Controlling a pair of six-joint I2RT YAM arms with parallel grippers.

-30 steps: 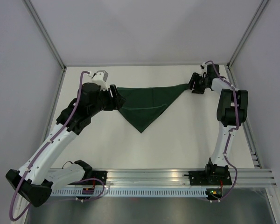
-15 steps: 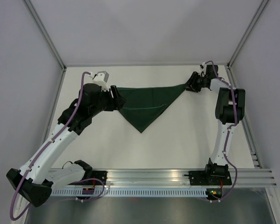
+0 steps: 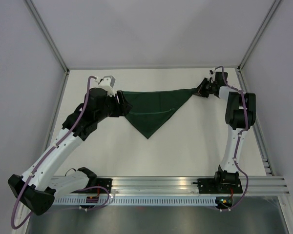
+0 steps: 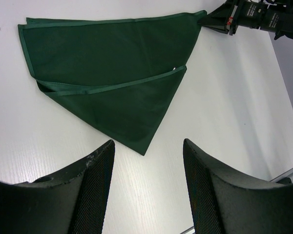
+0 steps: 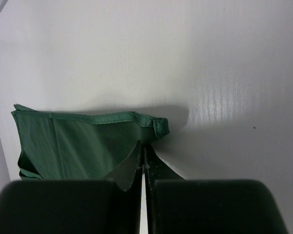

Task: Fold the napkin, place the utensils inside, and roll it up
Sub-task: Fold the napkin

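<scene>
The napkin (image 3: 154, 109) lies flat on the white surface (image 3: 185, 151) as a triangle, its tip toward us and its long edge farther off, toward the back. Our left jaws stand wide and hold nothing near its left corner; our right jaws pinch its far right corner tight. We think the cloth is thin, soft and slippery, so corners and hems are best to grab.
</scene>
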